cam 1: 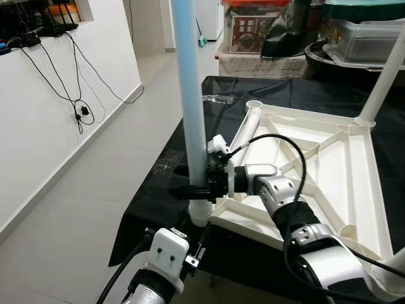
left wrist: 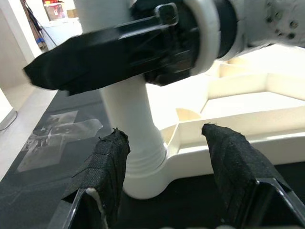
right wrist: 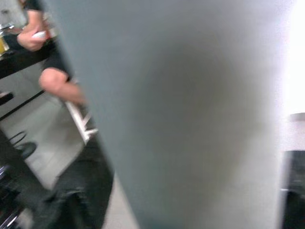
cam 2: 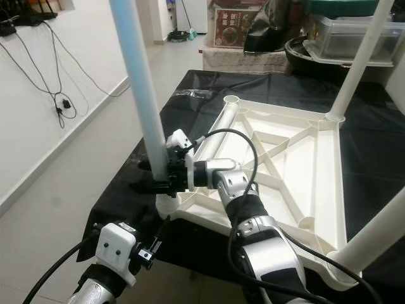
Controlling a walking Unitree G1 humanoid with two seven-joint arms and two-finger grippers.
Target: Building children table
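An upturned white plastic tabletop (cam 1: 354, 190) is seen lying underside-up on a black cloth (cam 1: 158, 183), with its ribbed frame facing the camera. A pale blue table leg (cam 1: 193, 95) is stood upright in the corner socket (cam 1: 201, 212) nearest the robot, its long axis running vertically, from 6 o'clock at the socket to 12 o'clock out of the top of the left eye view. The leg is clamped just above the socket by the right gripper (cam 1: 197, 189), the fingers being closed around the tube from the 3 o'clock side; in the right wrist view the tube surface (right wrist: 181, 119) is pressed close to the lens. The left gripper (left wrist: 164, 162) is held low at 6 o'clock of the socket, its two black fingers (left wrist: 107, 167) spread wide and holding nothing; in the left wrist view the leg's ribbed foot is framed in the gap, slightly toward one finger. The left arm's wrist housing (cam 1: 169, 250) is seen below the cloth edge. The left gripper is judged nearer to the joint, the right nearer to the shaft, so seating is judged to depend on a push along the vertical axis. Two further white legs (cam 2: 357, 60) are stood in the right-hand sockets, and one white leg (cam 2: 218, 126) is laid across the frame. A seated person (right wrist: 52, 81) is glimpsed behind the tube.
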